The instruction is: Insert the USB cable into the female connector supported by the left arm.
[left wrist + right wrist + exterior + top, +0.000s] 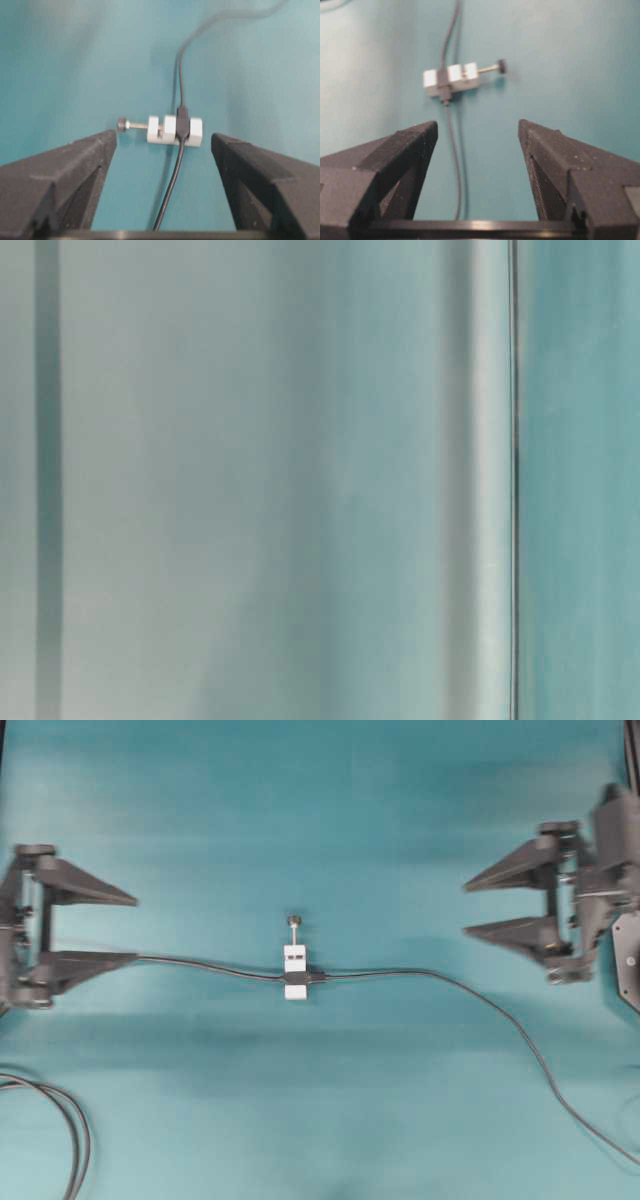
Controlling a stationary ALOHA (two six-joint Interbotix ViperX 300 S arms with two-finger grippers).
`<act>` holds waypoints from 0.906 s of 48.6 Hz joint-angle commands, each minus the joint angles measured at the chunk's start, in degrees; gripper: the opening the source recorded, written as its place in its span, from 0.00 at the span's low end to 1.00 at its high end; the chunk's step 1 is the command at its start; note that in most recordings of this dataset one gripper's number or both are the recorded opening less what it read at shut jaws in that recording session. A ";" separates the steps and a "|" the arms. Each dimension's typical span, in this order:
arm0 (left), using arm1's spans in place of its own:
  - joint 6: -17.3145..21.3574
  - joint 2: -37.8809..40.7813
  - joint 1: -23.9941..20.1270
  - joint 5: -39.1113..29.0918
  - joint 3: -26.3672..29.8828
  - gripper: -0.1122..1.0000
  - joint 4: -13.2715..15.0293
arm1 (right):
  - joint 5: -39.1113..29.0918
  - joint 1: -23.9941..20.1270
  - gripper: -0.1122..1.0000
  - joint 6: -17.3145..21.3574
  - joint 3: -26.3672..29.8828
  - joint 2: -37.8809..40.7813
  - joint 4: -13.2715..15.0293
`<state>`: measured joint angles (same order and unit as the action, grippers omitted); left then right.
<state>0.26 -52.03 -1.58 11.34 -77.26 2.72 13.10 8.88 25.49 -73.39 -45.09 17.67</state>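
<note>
The female connector (295, 970), a white block with a black band and a knobbed screw (294, 922), lies flat mid-table. Its thin cable (200, 963) runs left, under my left gripper's lower finger. The USB cable (450, 982) comes from the lower right. Its black plug (318, 977) sits against the block's right side, silver tip hidden. My left gripper (135, 930) is open and empty, well left of the block. My right gripper (465, 908) is open and empty, well right of it. The block also shows in the left wrist view (170, 131) and the right wrist view (452, 78).
A thicker black looped cable (72, 1120) lies at the bottom left corner. The right arm's body (610, 890) stands at the right edge. The table-level view is a blur of grey and teal and shows nothing usable.
</note>
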 commanded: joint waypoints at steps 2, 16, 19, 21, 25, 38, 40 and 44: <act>0.26 -6.15 0.26 -2.90 -0.79 0.90 -0.18 | 0.00 0.00 0.74 -0.62 -2.37 -4.39 0.18; 0.00 -11.16 4.48 -8.88 -4.22 0.90 -0.18 | -0.09 -0.26 0.74 -2.90 -7.38 -7.82 0.18; 0.44 -11.16 6.06 -7.91 -4.92 0.90 -0.26 | -0.35 -0.26 0.74 -5.63 -7.56 -7.73 0.53; 0.53 -11.16 6.59 -6.94 -5.27 0.90 -0.44 | -0.97 -0.26 0.74 -8.00 -7.38 -7.82 1.32; 0.97 -11.16 6.77 -4.22 -6.77 0.90 -1.85 | -3.87 -0.18 0.74 -11.78 -7.21 -7.73 2.02; 2.02 -11.16 6.77 2.99 -11.16 0.90 -2.55 | -5.71 -0.26 0.74 -5.45 -9.05 -7.82 2.02; 2.02 -11.16 6.77 2.90 -11.25 0.90 -2.55 | -5.63 -0.26 0.74 -3.08 -9.05 -7.82 2.02; 2.02 -11.07 6.77 2.37 -11.25 0.90 -2.55 | -5.54 -0.18 0.74 1.58 -8.79 -8.17 2.02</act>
<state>1.93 -63.54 5.01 13.54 -89.12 0.35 6.86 8.61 24.35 -83.06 -53.09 19.51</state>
